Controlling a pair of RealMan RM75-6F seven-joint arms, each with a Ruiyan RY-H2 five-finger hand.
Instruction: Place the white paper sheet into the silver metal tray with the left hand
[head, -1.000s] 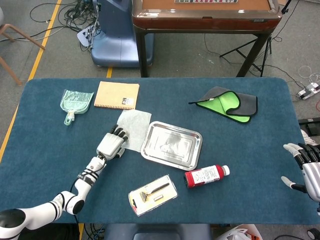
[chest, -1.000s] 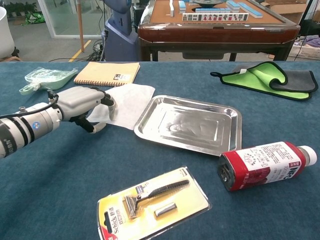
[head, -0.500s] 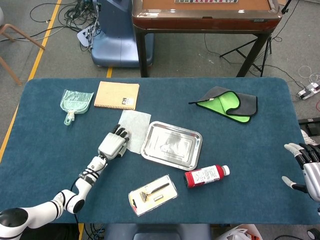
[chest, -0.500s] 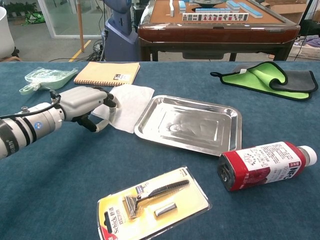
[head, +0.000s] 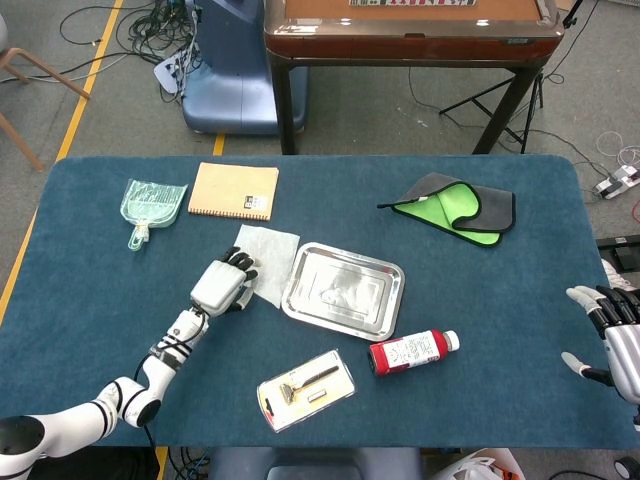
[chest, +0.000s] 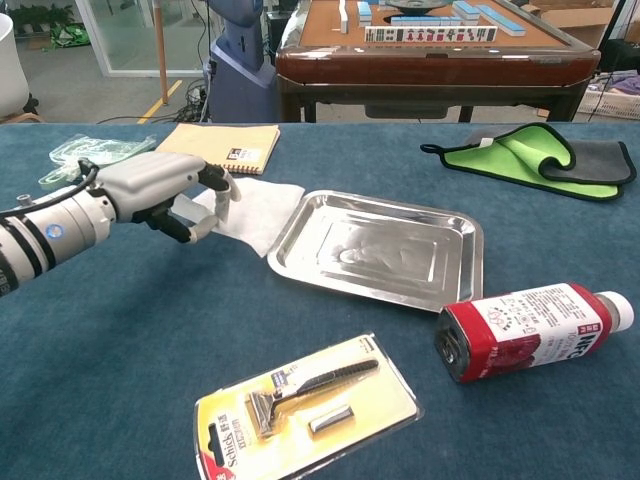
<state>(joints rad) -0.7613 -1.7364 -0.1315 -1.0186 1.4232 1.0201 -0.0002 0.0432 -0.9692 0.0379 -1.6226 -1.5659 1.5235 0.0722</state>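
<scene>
Left hand: the left hand (chest: 165, 190) pinches the near left edge of the paper sheet (chest: 255, 208) between thumb and fingers, that edge raised off the table (head: 500, 300); in the head view the hand (head: 222, 283) sits just left of the tray.
Right hand: the right hand (head: 610, 335) hangs past the table's right edge, fingers spread, holding nothing.
Table: blue cloth top carrying everything below.
Tray: the silver tray (chest: 455, 275) lies near the middle, with only reflections showing inside.
Paper sheet: white, just left of the tray, its right side close to or touching the tray's left rim, outside the tray.
Cloth: a grey and green cloth (head: 455, 208) lies at the far right, well apart from the tray.
Notebook: a tan notebook (head: 234, 190) lies beyond the paper.
Razor pack: a yellow carded razor (chest: 305, 408) lies at the near edge.
Bottle: a red bottle (chest: 525, 330) lies on its side right of the razor.
Scoop: a clear green scoop (head: 150, 207) lies left of the notebook.
</scene>
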